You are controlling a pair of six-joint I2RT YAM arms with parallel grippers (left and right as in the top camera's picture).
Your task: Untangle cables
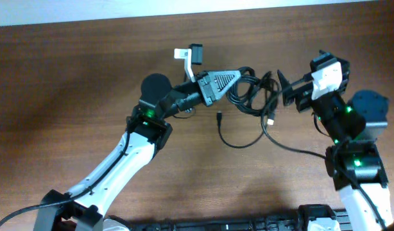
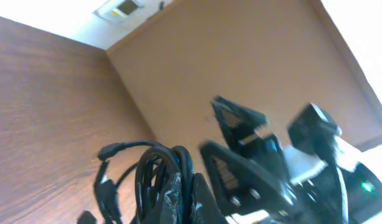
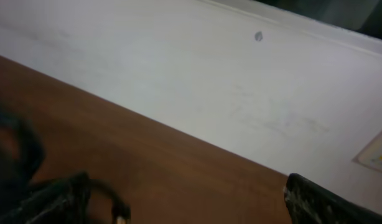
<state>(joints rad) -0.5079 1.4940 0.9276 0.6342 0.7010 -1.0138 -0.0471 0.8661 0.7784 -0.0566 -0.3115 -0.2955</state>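
Observation:
The cables (image 1: 251, 93) are a knotted bundle of thin black cords at the table's centre right, with loose ends trailing down to a small plug (image 1: 219, 116). My left gripper (image 1: 239, 82) is shut on the bundle's left side; the left wrist view shows strands (image 2: 160, 180) pinched between its fingers (image 2: 186, 193). My right gripper (image 1: 283, 88) is open just right of the bundle, jaws spread wide; in the right wrist view only its fingertips (image 3: 191, 199) and a blurred cord (image 3: 97, 190) show.
A white-and-black wrist camera is mounted on the left gripper. The brown wooden table (image 1: 68, 96) extends left and forward. A pale wall (image 3: 241, 81) borders the table's far edge. The right arm (image 2: 315, 162) is close to the left gripper.

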